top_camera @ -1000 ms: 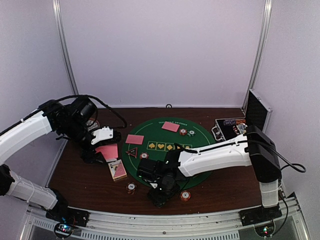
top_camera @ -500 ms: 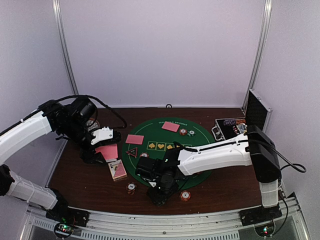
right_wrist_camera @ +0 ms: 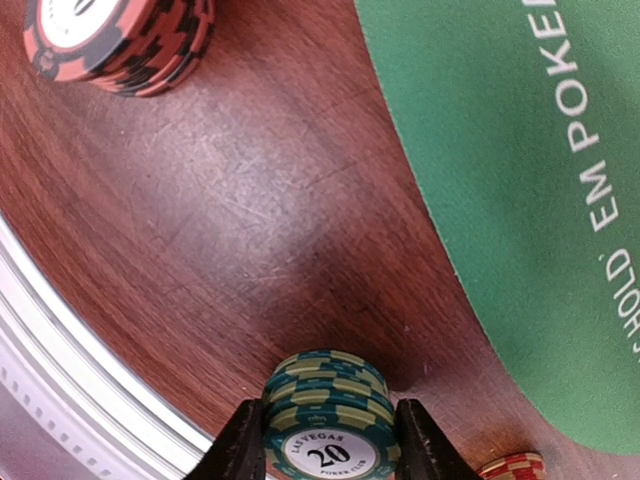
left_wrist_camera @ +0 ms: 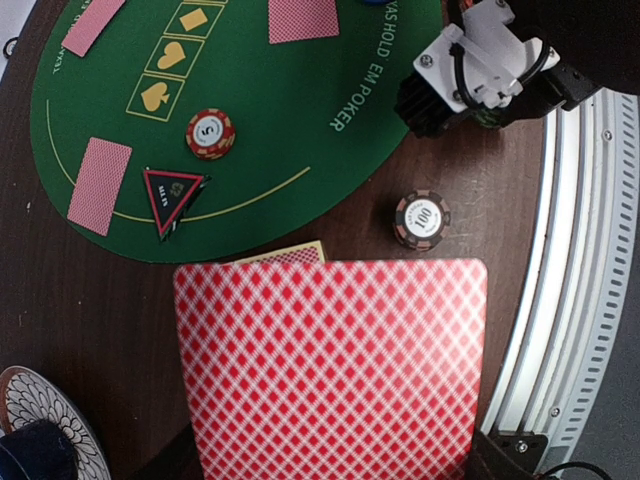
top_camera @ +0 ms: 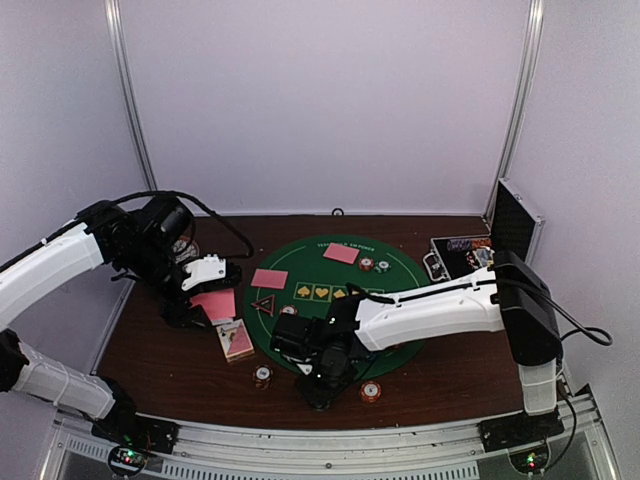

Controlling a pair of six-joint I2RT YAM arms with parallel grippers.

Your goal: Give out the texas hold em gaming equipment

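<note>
My left gripper [top_camera: 198, 296] is shut on a deck of pink-backed playing cards [left_wrist_camera: 330, 370] held above the table left of the mat; the deck hides its jaws in the left wrist view. The card box lies below it. My right gripper [right_wrist_camera: 328, 432] is low over the wood at the mat's near edge. Its fingers [right_wrist_camera: 240, 445] press both sides of a short stack of green poker chips [right_wrist_camera: 328, 385] marked 20. Pink cards [top_camera: 270, 278] [top_camera: 341, 253] and chips [top_camera: 288, 311] [top_camera: 367, 264] lie on the mat.
The round green felt mat [top_camera: 335, 285] fills the table's middle. A red-and-black chip stack [right_wrist_camera: 120, 35] stands near my right gripper, and another chip [top_camera: 262, 374] lies left of it. The open metal case [top_camera: 470, 255] sits at the back right. A triangular marker [left_wrist_camera: 173, 192] lies on the mat.
The right gripper's jaws have closed in on the green chip stack and the arm has shifted slightly. The left arm and its deck have not moved.
</note>
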